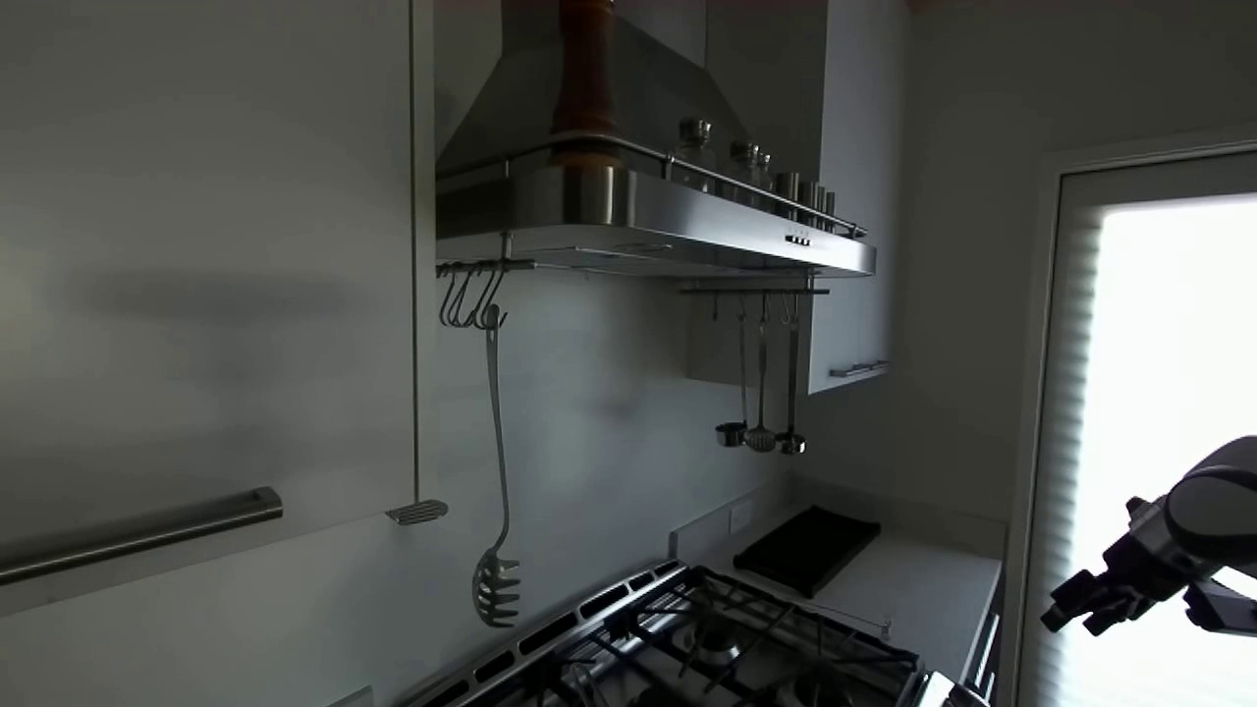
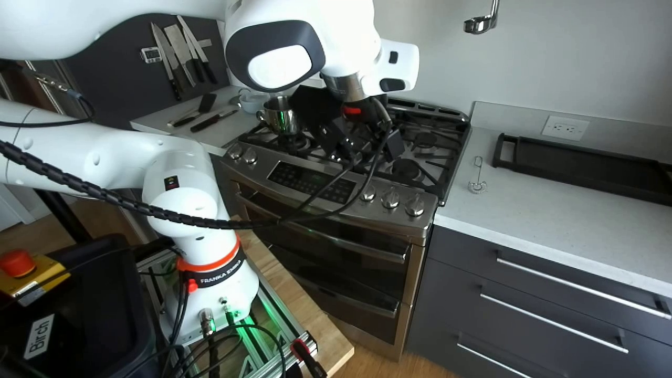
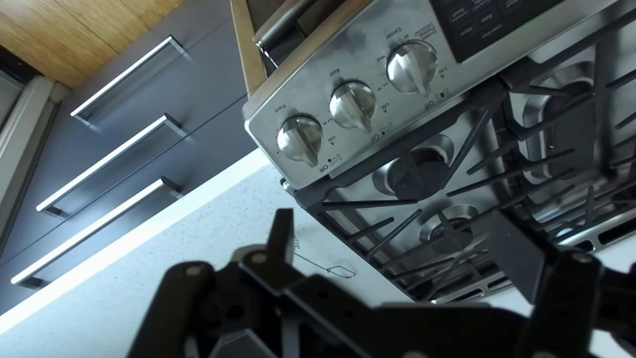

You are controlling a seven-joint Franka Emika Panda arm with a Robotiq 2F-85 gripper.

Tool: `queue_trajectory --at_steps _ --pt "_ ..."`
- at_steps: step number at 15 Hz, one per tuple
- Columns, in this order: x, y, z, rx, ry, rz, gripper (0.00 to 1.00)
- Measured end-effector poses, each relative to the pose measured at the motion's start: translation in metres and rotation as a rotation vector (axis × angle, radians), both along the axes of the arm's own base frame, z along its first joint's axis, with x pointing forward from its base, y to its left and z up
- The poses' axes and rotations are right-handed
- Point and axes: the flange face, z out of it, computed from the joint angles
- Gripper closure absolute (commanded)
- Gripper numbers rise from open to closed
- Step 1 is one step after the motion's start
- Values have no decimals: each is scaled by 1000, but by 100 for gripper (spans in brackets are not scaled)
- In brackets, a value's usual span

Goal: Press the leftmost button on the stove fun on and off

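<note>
Gripper (image 3: 395, 233): fingers (image 3: 516, 256) spread, nothing between them. Target: the row of buttons (image 1: 798, 241) on the front of the hood (image 1: 707, 218), above the gripper and well apart from it. Judged good practice: raise the gripper, turn it to face the hood, bring the fingers together into one narrow tip, press only the leftmost squarely, back off, press again. Limitations: single buttons and markings are too small and dim to separate; the wrist view shows the stove (image 3: 502, 94) below the gripper, not the hood.

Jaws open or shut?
Open: in the wrist view the jaws stand wide apart, with stove and counter showing through the gap.
</note>
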Motion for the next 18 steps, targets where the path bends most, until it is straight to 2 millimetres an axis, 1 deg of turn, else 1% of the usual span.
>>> queue_trajectory --at_steps 7,9,12,15,18 --pt "0 1 1 -3 0 2 0" --pt "5 9 7 -29 -4 21 0" --pt "23 34 29 -100 -23 64 0" --pt "45 70 54 -169 -48 123 0" --pt "67 109 74 -236 -65 185 0"
